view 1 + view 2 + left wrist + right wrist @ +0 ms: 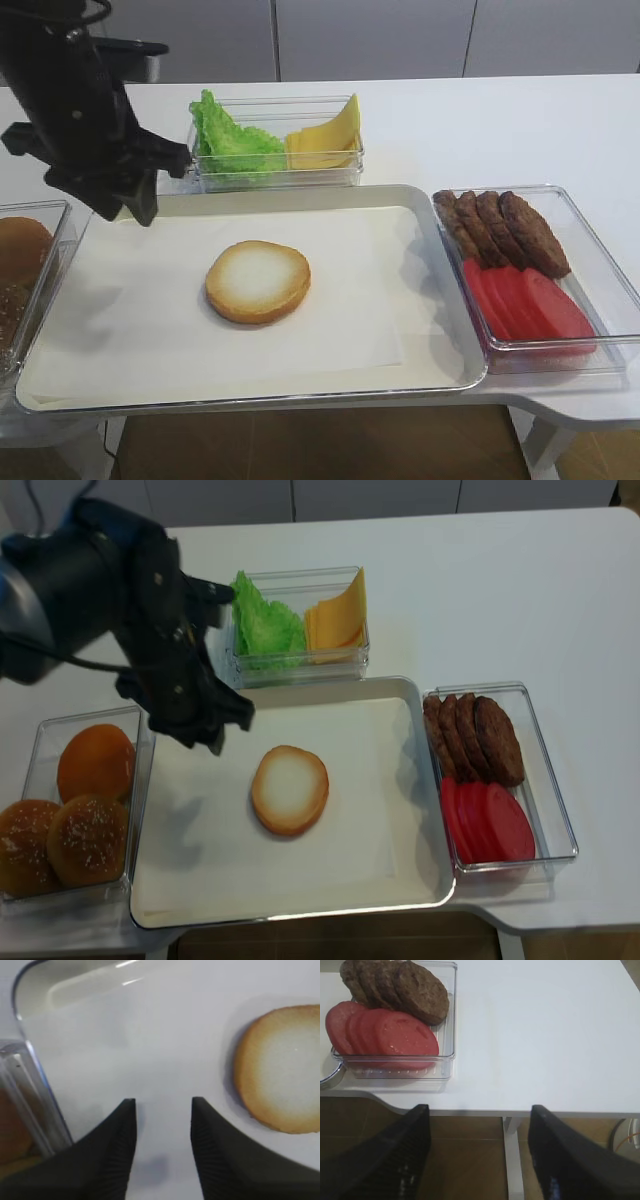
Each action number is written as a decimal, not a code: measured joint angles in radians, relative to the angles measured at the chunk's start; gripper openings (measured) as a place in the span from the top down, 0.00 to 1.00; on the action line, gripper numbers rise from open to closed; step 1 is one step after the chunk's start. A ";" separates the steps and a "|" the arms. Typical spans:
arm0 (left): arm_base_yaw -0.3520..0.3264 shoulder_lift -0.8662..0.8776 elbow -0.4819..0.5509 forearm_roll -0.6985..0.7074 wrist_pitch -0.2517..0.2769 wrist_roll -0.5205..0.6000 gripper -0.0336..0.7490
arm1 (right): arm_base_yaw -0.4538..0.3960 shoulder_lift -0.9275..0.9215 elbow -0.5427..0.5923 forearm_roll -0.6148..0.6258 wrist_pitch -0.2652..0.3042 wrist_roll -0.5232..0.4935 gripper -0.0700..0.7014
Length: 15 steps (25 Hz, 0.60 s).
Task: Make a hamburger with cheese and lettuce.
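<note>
Left end effector (162, 1110) apart, empty, bun half (280, 1067) apparently just right, on tray (440, 385)

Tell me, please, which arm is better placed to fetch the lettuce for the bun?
Left, probably: the left gripper hangs open and empty over the tray's left side near the lettuce; the right gripper sits off the table's front edge.

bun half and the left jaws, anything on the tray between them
Nothing: only bare white paper liner lies between the bun half and the left gripper, as the left wrist view shows.
</note>
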 joint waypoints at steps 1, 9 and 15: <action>0.031 -0.013 0.000 -0.008 0.004 0.009 0.60 | 0.000 0.000 0.000 0.000 0.000 0.000 0.30; 0.258 -0.105 0.046 -0.048 0.042 0.082 0.60 | 0.000 0.000 0.000 0.000 -0.001 0.000 0.30; 0.422 -0.216 0.123 -0.057 0.045 0.131 0.60 | 0.000 0.000 0.000 0.000 -0.002 0.000 0.30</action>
